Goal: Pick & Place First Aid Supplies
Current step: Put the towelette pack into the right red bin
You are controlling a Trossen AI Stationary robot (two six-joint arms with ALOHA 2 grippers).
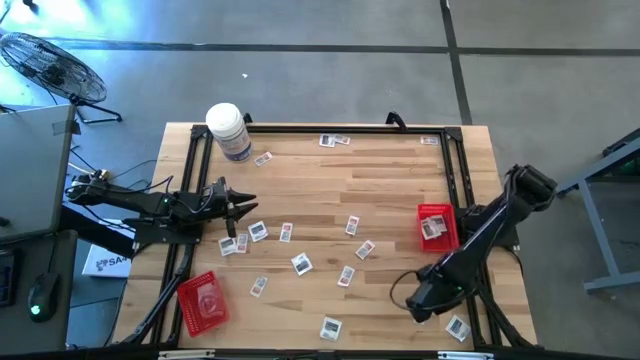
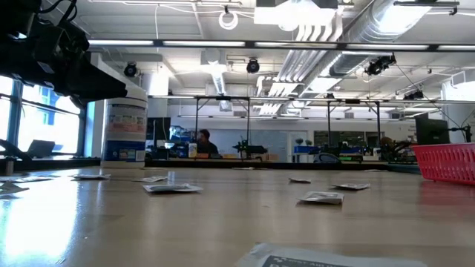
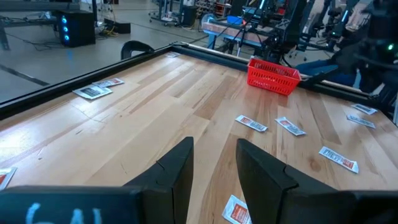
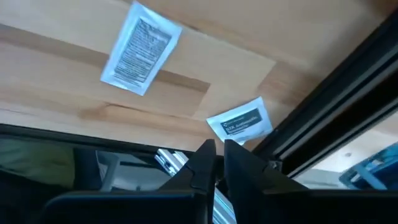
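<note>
Flat papery packets dot the plank table; left hand spread, right hand pressed nearly together

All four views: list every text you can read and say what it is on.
"SA": box on the floor left of the table, rest hidden.
Jar label: too small.
"BZK Antiseptic": packet by the right gripper; other packets' print blurred, unreadable.
Nothing else legible.

Left gripper: at table's 9 o'clock, fingers parted, pointing toward 3.
Right gripper: at 5 o'clock, fingers nearly closed, empty.
</note>
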